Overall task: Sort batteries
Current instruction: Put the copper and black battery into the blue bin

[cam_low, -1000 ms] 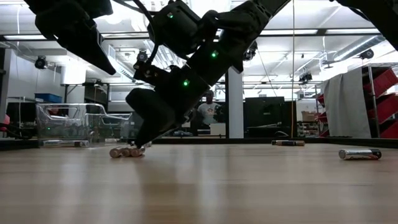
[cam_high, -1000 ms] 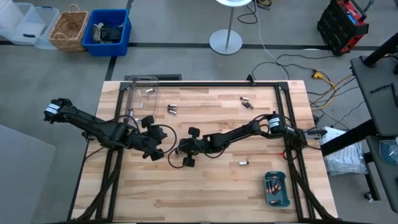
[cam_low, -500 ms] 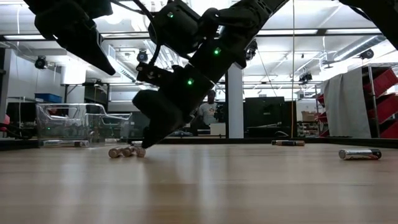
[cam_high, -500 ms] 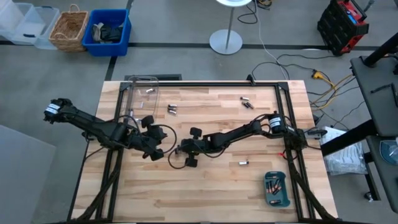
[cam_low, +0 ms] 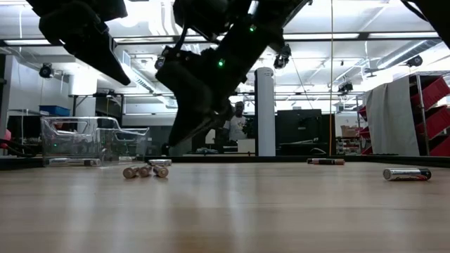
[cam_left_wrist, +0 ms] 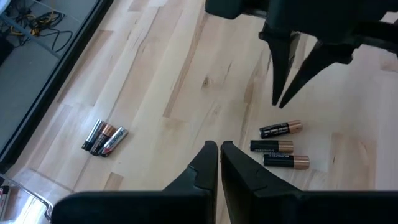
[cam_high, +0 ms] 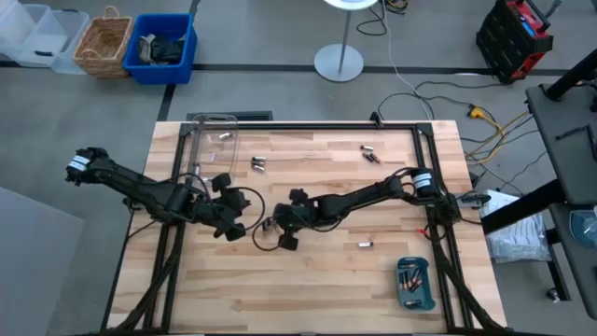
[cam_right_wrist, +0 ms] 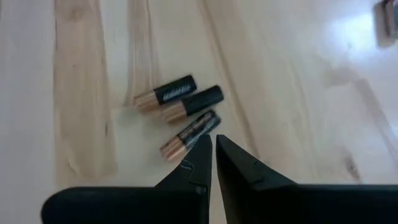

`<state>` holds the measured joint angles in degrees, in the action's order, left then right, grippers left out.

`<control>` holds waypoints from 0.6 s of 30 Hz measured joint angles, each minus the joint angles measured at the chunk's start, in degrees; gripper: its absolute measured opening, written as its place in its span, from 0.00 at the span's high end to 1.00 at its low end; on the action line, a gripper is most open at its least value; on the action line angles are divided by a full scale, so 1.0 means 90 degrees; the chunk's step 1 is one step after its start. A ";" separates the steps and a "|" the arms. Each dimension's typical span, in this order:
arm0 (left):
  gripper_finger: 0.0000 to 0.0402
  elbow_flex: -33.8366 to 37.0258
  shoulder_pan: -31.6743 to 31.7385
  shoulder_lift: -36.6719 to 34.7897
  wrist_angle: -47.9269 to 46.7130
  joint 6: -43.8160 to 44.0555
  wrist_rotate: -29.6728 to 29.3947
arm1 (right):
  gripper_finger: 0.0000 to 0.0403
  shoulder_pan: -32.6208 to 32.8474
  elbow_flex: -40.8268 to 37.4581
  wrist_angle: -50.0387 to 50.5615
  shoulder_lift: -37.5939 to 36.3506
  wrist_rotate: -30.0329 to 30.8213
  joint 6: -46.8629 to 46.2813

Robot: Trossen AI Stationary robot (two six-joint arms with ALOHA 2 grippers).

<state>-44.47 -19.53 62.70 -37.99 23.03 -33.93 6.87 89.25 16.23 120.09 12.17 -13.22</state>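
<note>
A: What are we dealing with near the right gripper (cam_high: 271, 231)?

B: Three small batteries (cam_right_wrist: 180, 116) lie side by side on the wooden table (cam_high: 317, 280), just ahead of its fingertips. The left wrist view shows the same three (cam_left_wrist: 279, 145) right beneath the right arm's tips. They are loose, touching or nearly touching one another.

A: How would they handle?

B: My guess: stiff, light for the arm, smooth-cased and round, so they roll or skid at a nudge. Best to pinch one across its body near the middle, fingers square to its length. The outermost cell looks easiest, since a finger has bare wood on one side.

A: And the right gripper itself?

B: Its fingers are nearly together, only a thin slit between them, and nothing sits in that slit. In the low view it hangs clear of the table, touching no cell. It would need to spread before it could take one.

A: The left gripper (cam_left_wrist: 219, 163)?

B: Close beside the right one, fingers likewise almost pressed together and empty. Off to one side of it lies another cluster of cells (cam_left_wrist: 103, 137), near the clear plastic box (cam_high: 215, 142).

A: Anything farther off?

B: Well away from both grippers, a teal tray (cam_high: 415, 284) at the table's corner already has several cells in it, and a lone cell (cam_high: 365, 245) lies between the right gripper and that tray.
</note>
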 joint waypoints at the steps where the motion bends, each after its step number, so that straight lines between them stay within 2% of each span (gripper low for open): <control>1: 1.00 0.0000 0.0000 0.0000 0.0003 0.0000 0.0000 | 0.95 0.0004 0.0013 0.0083 0.0000 -0.0022 -0.0027; 4: 1.00 0.0000 0.0000 0.0000 0.0001 0.0000 0.0000 | 0.89 0.0102 0.0008 -0.0136 0.0066 -0.0014 -0.0004; 13: 1.00 0.0000 0.0000 0.0000 0.0002 0.0000 0.0000 | 0.58 0.0196 -0.0002 -0.0344 0.0260 0.0273 -0.0373; 18: 1.00 0.0000 0.0000 0.0000 -0.0001 0.0000 0.0000 | 0.48 0.0225 -0.0004 -0.0454 0.0518 0.0305 -0.0516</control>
<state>-44.47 -19.53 62.70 -38.00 23.03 -33.93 8.90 89.21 12.14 124.75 14.91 -17.86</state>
